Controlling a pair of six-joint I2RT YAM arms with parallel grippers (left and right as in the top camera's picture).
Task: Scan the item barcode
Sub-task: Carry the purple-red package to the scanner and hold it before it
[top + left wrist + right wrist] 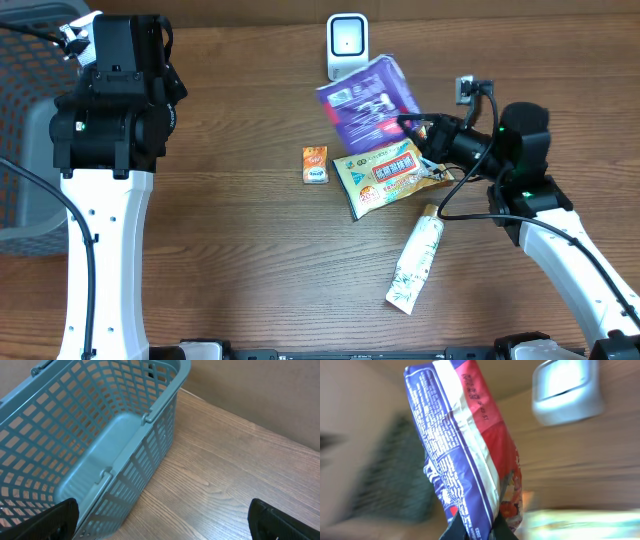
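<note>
From where I'm standing, the right gripper [412, 127] is clamped tight on one edge of the purple packet [368, 102]. It holds the packet up off the table [250, 260], just at 5 o'clock from the white scanner [347, 42], which sits at the table's 12 o'clock side. In the wrist view the packet hangs upright with its seamed, printed back toward the camera, and the scanner glows up at 1 o'clock behind it. That view is blurred, and I can't make out a barcode anywhere.

I'd say the step in hand is presenting the packet to the scanner. To do it well, the wrist should roll so the printed back squarely faces the lit window, close in front of it, and then hold steady. Because the grip is only on an edge, the film will likely sag or crease, so slow, small turns should serve better than a quick swing.

The yellow snack bag [388, 175], orange sachet [316, 164] and white tube [416, 263] lie below, toward 6 o'clock, well clear if the packet stays high.

The left gripper [162, 525] is spread wide and empty, over beside the blue basket [100, 435] at 9 o'clock.
</note>
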